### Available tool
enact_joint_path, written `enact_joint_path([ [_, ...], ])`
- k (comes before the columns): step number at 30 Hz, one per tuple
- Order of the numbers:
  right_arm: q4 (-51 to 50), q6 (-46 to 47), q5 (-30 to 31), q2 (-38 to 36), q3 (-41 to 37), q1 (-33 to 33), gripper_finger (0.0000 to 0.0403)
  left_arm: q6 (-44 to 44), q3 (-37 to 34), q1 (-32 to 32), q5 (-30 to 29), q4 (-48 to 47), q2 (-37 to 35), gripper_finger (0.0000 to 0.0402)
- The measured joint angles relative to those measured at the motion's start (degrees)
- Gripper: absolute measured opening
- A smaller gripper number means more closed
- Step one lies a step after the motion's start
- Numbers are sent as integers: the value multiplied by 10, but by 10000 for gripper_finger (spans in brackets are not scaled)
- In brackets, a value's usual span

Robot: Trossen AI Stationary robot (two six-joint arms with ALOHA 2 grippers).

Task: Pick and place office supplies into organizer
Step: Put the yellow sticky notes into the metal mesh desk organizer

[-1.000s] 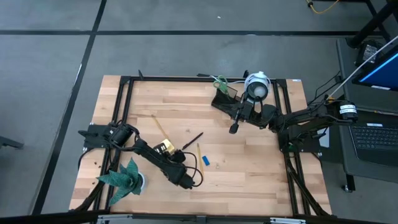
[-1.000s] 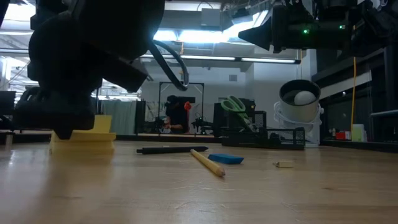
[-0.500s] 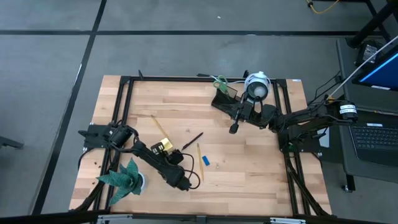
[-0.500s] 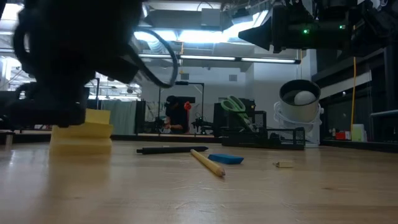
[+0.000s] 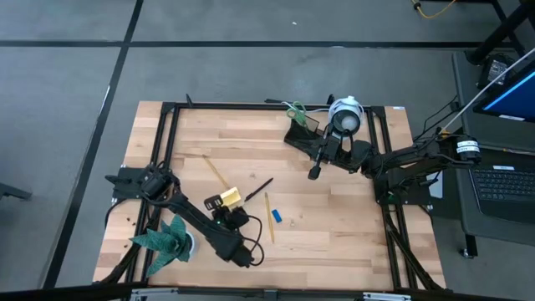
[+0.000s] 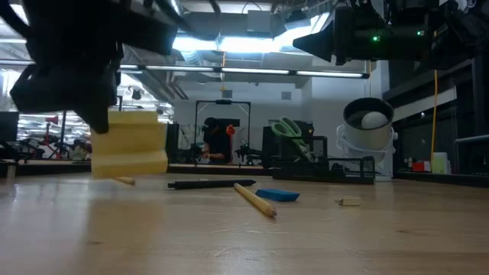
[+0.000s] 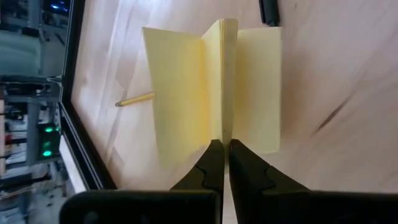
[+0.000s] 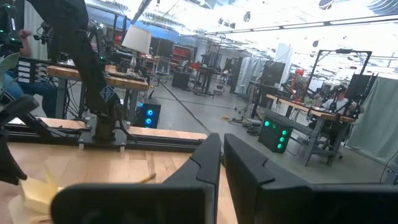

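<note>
My left gripper (image 5: 222,206) is shut on the yellow sticky-note pad (image 5: 228,197), which shows above the wood in the low view (image 6: 128,143). My right gripper (image 5: 315,173) hangs shut in the air beside the black organizer (image 5: 303,134). Green-handled scissors (image 5: 293,110) stand in the organizer (image 6: 306,165). Flat on the table lie the black pen (image 5: 259,188), one pencil (image 5: 267,206), the other pencil (image 5: 215,171) and the blue block (image 5: 277,216). A tiny piece (image 6: 349,202) lies to the right of them. My left gripper pinches the sticky-note pad between its two fingers at the middle of one edge (image 7: 224,138). Sheets splay apart on both sides of the pinched stack. The fingers slant toward the table's far edge. The pad is lifted clear, its lower edge (image 6: 130,171) just above the wood.
A round white camera-like device (image 5: 344,117) stands at the far edge beside the organizer. A green paper plant (image 5: 167,238) sits at the near left, close to the left arm. A black frame (image 5: 167,150) rims the table. Bare wood stretches across the near right.
My left gripper, shut on the sticky-note pad, has risen and carried the pad off the table. One second ago the pad rested on the wood; now it hangs clear above a pencil's end.
</note>
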Motion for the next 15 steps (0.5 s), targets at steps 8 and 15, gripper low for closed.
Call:
enact_joint_path([
  [8,-3,-2,0,0,0,2,28,9,0,-1,-71,0,-44,4],
  [15,-11,-44,-27,0,4,24,20,84,0,4,-179,0,-72,3],
])
